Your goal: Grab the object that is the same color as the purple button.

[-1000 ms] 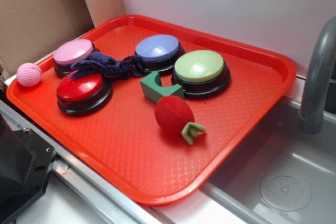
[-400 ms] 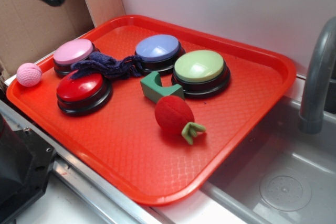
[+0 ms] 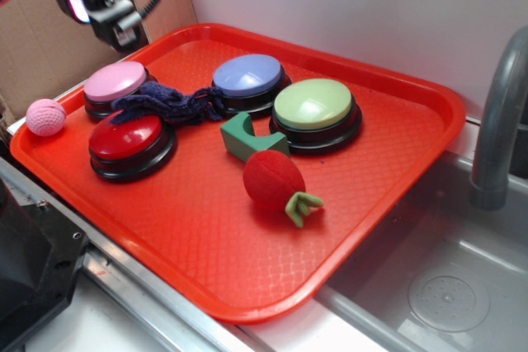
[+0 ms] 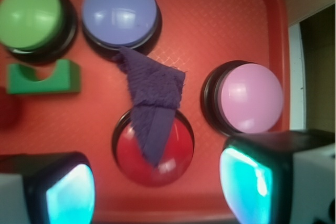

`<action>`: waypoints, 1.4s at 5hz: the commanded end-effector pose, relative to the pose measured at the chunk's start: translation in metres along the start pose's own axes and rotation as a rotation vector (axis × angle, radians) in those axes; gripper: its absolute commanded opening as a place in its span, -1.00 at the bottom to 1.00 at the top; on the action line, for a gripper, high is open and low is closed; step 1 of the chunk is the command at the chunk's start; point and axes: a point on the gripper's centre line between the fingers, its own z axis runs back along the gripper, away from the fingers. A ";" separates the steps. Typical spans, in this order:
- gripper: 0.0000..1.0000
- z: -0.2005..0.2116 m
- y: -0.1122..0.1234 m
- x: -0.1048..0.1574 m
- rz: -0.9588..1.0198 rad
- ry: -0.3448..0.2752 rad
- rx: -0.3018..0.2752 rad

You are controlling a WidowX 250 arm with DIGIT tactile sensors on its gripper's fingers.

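The dark purple-navy knitted piece [image 3: 169,106] lies limp on the red tray [image 3: 206,228], between the lavender-blue button [image 3: 247,77] and the red button [image 3: 126,138]. In the wrist view the knitted piece [image 4: 152,95] runs from the lavender-blue button [image 4: 119,6] down onto the red button [image 4: 155,145]. My gripper [image 3: 111,18] hangs high above the tray's far left corner. In the wrist view my gripper [image 4: 157,190] is open and empty, its fingers wide apart, well above the red button.
On the tray stand a pink button [image 3: 115,82], a green button [image 3: 313,105], a green block [image 3: 247,138] and a red plush strawberry [image 3: 276,183]. A pink crocheted ball [image 3: 45,117] sits at the tray's left edge. A grey sink [image 3: 445,286] and faucet [image 3: 499,121] are on the right.
My gripper has come in from the top left corner, moving right and down toward the tray. Nothing on the tray has moved.
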 end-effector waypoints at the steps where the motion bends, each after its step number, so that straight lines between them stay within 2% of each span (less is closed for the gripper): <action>1: 1.00 -0.039 0.002 0.016 -0.011 -0.022 -0.031; 2: 1.00 -0.058 0.000 0.018 0.001 -0.006 -0.011; 3: 1.00 -0.068 0.000 0.023 -0.005 0.004 -0.025; 5: 1.00 -0.088 0.000 0.031 -0.022 0.006 -0.013; 6: 1.00 -0.095 0.006 0.034 0.009 0.040 0.012; 7: -0.28 -0.093 0.005 0.035 0.001 0.058 0.042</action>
